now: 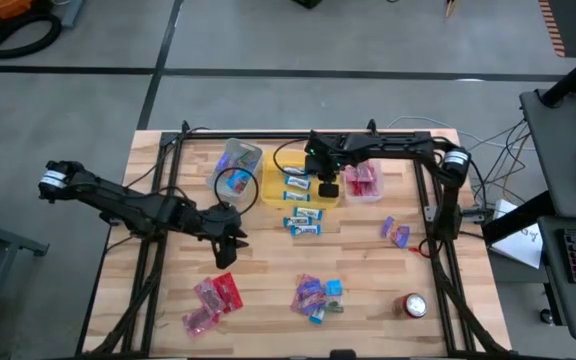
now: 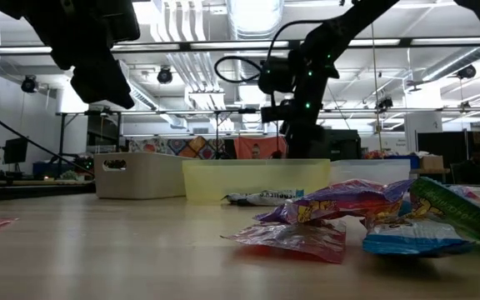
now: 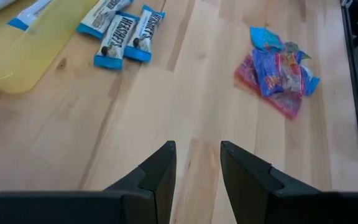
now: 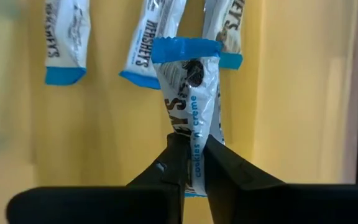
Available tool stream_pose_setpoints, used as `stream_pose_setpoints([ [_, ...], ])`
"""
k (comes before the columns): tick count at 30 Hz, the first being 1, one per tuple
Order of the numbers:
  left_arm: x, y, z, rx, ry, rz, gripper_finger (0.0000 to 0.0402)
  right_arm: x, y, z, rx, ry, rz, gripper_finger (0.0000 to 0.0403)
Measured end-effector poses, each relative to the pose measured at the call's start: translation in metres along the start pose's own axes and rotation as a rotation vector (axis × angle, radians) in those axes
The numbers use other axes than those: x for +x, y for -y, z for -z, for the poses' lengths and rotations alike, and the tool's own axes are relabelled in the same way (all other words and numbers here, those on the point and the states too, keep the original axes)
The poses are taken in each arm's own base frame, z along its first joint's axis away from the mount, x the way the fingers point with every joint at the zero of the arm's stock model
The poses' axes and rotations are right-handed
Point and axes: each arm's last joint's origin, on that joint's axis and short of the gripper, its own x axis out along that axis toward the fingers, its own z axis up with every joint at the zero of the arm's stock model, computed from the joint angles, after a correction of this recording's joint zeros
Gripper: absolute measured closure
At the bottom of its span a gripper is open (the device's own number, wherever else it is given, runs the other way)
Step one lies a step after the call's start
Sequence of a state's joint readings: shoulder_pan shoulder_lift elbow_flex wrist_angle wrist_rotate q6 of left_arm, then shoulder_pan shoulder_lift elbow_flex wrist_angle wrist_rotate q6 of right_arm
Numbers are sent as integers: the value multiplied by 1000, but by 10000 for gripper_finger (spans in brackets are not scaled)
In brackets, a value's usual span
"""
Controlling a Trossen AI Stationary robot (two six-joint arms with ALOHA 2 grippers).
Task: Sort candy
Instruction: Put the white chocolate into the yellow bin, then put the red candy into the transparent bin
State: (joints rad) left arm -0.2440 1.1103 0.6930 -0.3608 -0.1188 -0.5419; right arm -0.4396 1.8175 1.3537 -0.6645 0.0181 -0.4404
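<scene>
One blue-and-white candy (image 4: 188, 118) pinched in right gripper (image 4: 192, 152) over yellow bin (image 4: 104, 124) | three inside | left gripper (image 3: 196, 163) parted, empty

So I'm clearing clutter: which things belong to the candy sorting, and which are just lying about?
Job: blue-and-white candy in right end effector; yellow bin; pink bin; clear bin; loose candy piles.
Lying about: red can.

The blue-and-white candy wrapper (image 4: 188, 99) pinched in the right tool (image 4: 194, 163) carries the words "cookies 'n' creme" along its length. The blue-and-white wrappers in the yellow bin (image 4: 291, 93) behind it show "HERSHEY'S", readable in part. In the left wrist view, the blue-and-white candies on the desk (image 3: 124, 35) also read "HERSHEY'S".
</scene>
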Motion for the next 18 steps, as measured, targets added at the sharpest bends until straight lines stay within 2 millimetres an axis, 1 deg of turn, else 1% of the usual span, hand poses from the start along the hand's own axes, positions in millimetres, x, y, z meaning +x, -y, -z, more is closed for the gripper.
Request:
stream_pose_setpoints([
  [3,0,0,0,2,1,0,292,4,1,1,5,-13,4,344],
  [11,0,0,-1,3,11,1,292,1,4,-2,22,22,22,268],
  [18,0,4,3,-80,-24,25,292,-2,1,-2,88,20,17,227],
])
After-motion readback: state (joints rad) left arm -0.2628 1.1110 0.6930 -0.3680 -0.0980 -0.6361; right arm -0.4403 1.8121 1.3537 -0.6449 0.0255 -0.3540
